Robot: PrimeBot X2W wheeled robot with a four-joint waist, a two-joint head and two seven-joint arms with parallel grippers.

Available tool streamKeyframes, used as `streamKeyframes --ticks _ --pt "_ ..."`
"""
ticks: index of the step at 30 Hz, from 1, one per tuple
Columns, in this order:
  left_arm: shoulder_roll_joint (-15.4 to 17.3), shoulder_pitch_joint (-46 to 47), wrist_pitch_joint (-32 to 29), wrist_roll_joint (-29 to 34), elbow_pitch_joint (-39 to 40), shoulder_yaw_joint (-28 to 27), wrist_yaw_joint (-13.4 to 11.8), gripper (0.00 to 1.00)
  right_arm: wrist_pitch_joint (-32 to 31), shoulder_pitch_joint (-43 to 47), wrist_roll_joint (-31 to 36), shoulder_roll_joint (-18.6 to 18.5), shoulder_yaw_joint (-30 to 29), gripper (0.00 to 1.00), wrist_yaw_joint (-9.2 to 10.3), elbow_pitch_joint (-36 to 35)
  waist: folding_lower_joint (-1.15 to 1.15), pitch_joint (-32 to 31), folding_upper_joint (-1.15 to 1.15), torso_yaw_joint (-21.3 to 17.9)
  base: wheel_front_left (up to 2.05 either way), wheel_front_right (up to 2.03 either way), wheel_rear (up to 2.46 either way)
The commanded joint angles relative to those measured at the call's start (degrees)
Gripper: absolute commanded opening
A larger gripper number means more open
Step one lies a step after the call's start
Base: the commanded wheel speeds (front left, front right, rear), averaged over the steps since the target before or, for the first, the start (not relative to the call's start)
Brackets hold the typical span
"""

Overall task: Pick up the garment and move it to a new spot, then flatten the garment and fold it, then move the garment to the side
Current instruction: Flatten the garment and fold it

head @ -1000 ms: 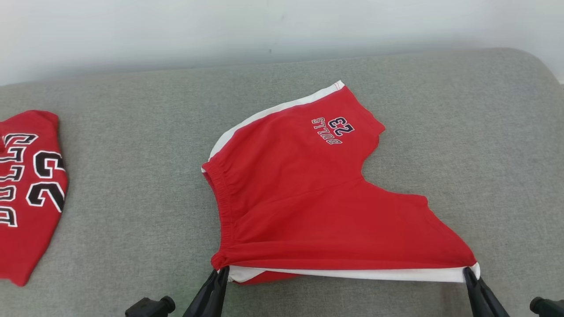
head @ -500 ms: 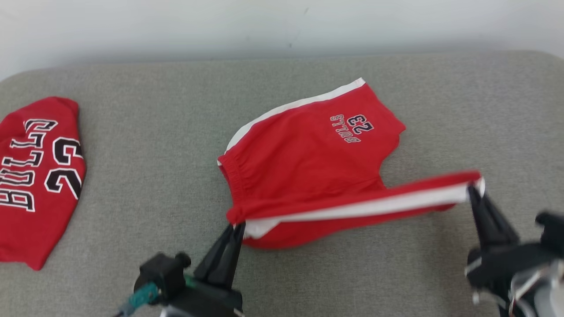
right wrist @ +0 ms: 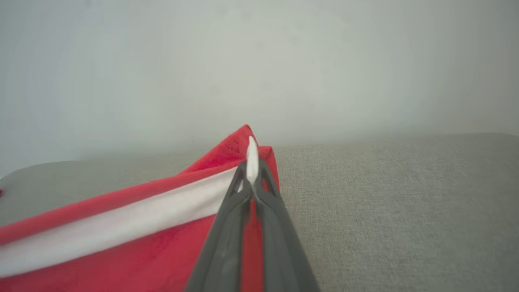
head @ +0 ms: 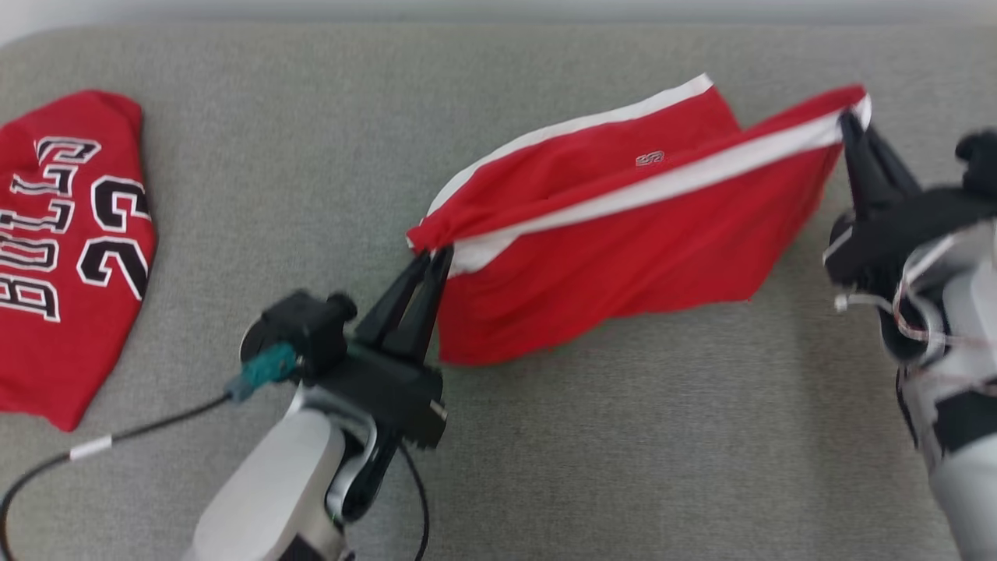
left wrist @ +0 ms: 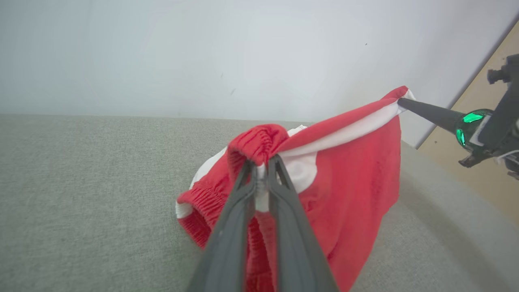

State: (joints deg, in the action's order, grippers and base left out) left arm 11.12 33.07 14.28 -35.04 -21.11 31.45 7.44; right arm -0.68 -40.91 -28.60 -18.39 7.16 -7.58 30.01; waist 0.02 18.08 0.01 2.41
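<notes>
Left gripper (head: 438, 255), right gripper (head: 846, 118) apart; pinching shorts' (head: 623, 261) edge.

Left gripper (left wrist: 261, 170) pinching shorts (left wrist: 348, 170)

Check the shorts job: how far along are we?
Done: the shorts are gripped, left hand shut on the waistband corner, right hand on the hem corner. In hand: that white-striped edge is raised over the half lying on the grey cushion, apparently mid-fold. Left: lay it down, finish folding, move the shorts aside.
</notes>
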Motion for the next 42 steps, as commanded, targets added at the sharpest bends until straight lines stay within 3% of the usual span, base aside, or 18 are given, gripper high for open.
streamKeyframes --ticks 1,8,16,17,18,19,30,42 --pt "-0.37 1.58 0.19 -0.68 -0.79 0.12 -0.07 0.00 0.36 -2.16 0.38 -0.35 0.31 0.00 0.17 2.19 -0.02 2.77 -0.01 2.18 0.00 0.00 0.00" --pt "-1.63 9.05 0.51 -2.52 -6.51 2.23 -0.04 0.00 3.00 -15.05 2.31 1.12 2.97 0.00 0.17 16.98 -0.02 6.48 -0.01 3.90 0.00 0.00 0.00" --pt "-2.78 13.23 0.96 -3.81 -10.48 3.09 -0.03 0.00 7.12 -23.60 2.16 2.60 4.44 0.00 0.17 28.69 -0.02 8.48 -0.01 4.66 0.00 0.00 0.00" --pt "-2.85 13.48 0.99 -3.92 -10.90 3.20 -0.03 0.00 7.81 -24.27 2.02 2.74 4.65 0.05 0.17 29.73 -0.02 8.56 -0.01 4.67 0.00 0.00 0.00" --pt "-2.92 13.80 1.01 -3.86 -11.08 2.99 -0.03 0.24 8.56 -24.77 1.88 2.85 4.92 0.55 0.17 30.52 -0.02 8.60 -0.01 4.67 0.00 0.00 0.00" --pt "-3.01 14.01 1.00 -3.63 -11.16 2.63 -0.03 1.00 9.13 -24.96 1.73 3.19 5.26 1.00 0.17 31.43 -0.02 8.55 -0.01 4.63 0.00 0.00 0.00" --pt "-3.89 8.49 0.97 -0.13 -8.31 -3.18 -0.02 1.00 12.52 -22.28 -2.05 2.16 10.89 1.00 0.17 32.98 -0.02 5.00 -0.01 3.80 0.00 0.00 0.00" --pt "-5.15 -8.15 0.95 10.45 7.68 -18.60 -1.52 1.00 11.58 -12.61 -9.62 -3.28 17.71 1.00 0.17 31.80 -0.02 -0.12 -0.01 5.35 0.00 0.00 0.00"
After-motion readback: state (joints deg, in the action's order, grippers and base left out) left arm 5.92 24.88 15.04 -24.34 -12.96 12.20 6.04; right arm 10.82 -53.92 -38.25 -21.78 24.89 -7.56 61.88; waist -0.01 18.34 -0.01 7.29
